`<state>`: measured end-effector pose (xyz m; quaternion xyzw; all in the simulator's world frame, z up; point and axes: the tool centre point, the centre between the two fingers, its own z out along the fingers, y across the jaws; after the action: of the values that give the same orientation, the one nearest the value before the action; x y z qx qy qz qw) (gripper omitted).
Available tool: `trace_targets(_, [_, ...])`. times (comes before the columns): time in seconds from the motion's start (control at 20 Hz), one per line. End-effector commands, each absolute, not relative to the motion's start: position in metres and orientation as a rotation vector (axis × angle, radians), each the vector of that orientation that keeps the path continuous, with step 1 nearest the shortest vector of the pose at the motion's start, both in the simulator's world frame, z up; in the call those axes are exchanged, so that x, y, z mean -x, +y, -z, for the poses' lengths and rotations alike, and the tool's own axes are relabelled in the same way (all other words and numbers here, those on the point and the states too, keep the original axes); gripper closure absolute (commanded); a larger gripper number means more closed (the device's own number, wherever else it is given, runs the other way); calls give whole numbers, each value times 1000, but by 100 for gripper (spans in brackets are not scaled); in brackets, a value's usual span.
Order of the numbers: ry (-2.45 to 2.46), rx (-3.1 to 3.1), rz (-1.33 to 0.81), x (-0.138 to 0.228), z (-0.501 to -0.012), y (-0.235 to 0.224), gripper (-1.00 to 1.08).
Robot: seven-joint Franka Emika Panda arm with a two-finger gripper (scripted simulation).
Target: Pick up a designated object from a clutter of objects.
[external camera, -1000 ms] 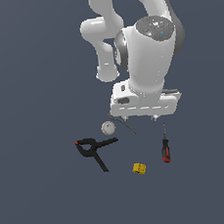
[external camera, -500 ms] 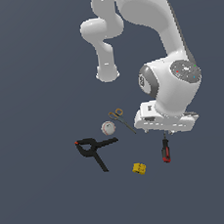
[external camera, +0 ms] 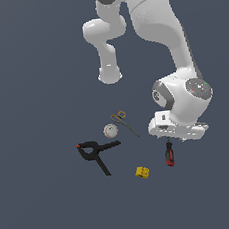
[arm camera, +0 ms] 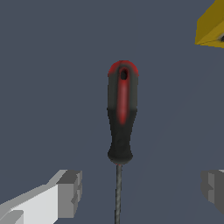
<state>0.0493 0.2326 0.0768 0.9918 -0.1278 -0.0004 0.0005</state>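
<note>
Lying flat on the dark floor, the screwdriver [arm camera: 121, 118] is seen between the spread fingers [arm camera: 70, 192] of the gripper [arm camera: 140, 190], its thin shaft running through the gap untouched. In the exterior view the arm is bent low, the wrist set directly over the screwdriver's [external camera: 169, 153] shaft end. The yellow block [external camera: 141, 172] lies nearby, the black spring clamp [external camera: 97, 151], white ball [external camera: 110, 131] and scissors [external camera: 122, 120] farther off.

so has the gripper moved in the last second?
Yes. In the exterior view the gripper dropped and shifted right, from above and left of the screwdriver to directly over it, jaws open astride its shaft.
</note>
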Motion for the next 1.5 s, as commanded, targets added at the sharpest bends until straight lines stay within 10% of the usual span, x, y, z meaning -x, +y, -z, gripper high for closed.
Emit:
trace_targets(0.0, [-415, -3114, 0, -48, -69, 239, -92])
trace_targets(1.15, [-421, -3113, 0, -47, -15, 242, -92])
trace_targets(1.2, [-421, -3113, 0, -47, -15, 242, 108])
trace_targets(1.45, [-421, -3113, 0, -47, -15, 242, 108])
